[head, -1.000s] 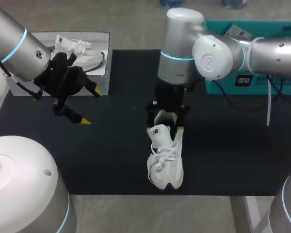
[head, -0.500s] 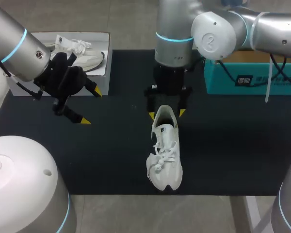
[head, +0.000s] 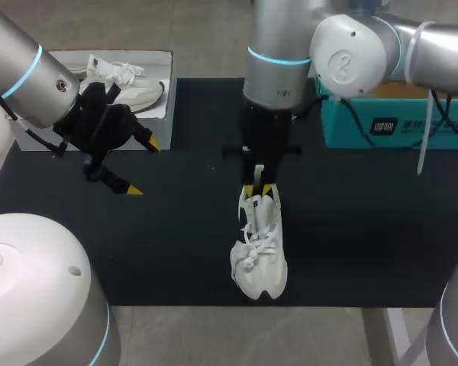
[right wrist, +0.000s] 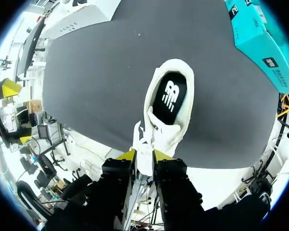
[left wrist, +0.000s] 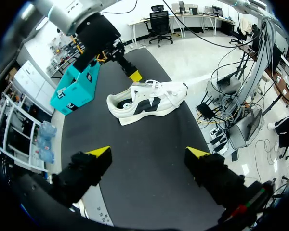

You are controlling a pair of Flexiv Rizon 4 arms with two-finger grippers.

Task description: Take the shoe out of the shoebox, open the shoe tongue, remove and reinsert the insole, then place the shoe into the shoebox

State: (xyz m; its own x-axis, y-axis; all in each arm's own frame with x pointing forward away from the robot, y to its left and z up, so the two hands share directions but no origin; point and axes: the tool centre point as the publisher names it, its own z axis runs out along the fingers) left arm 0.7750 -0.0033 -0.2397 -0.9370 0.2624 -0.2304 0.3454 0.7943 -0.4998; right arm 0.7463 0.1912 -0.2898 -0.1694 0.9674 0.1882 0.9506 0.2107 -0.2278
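Observation:
A white sneaker (head: 259, 255) lies on the black mat (head: 183, 244), toe toward the front edge. Its black insole (right wrist: 169, 96) shows in the shoe's mouth. My right gripper (head: 257, 189) stands over the shoe and is shut on the white tongue (right wrist: 144, 156), which is pinched between its yellow fingertips (right wrist: 127, 155). In the left wrist view the sneaker (left wrist: 149, 98) lies on its sole ahead of my left gripper (left wrist: 148, 153), with the right gripper (left wrist: 132, 74) at its tongue. My left gripper (head: 137, 168) hangs open and holds nothing, at the mat's left, well clear of the shoe.
A white open box (head: 164, 65) at the back left holds a second white sneaker (head: 122, 80). A teal shoebox (head: 397, 126) stands at the back right, behind the right arm. Bare mat lies between the two grippers and right of the shoe.
My right gripper, open around the shoe's heel a second ago, has shifted over the tongue and closed on it. The shoe has straightened a little. The left arm has not moved.

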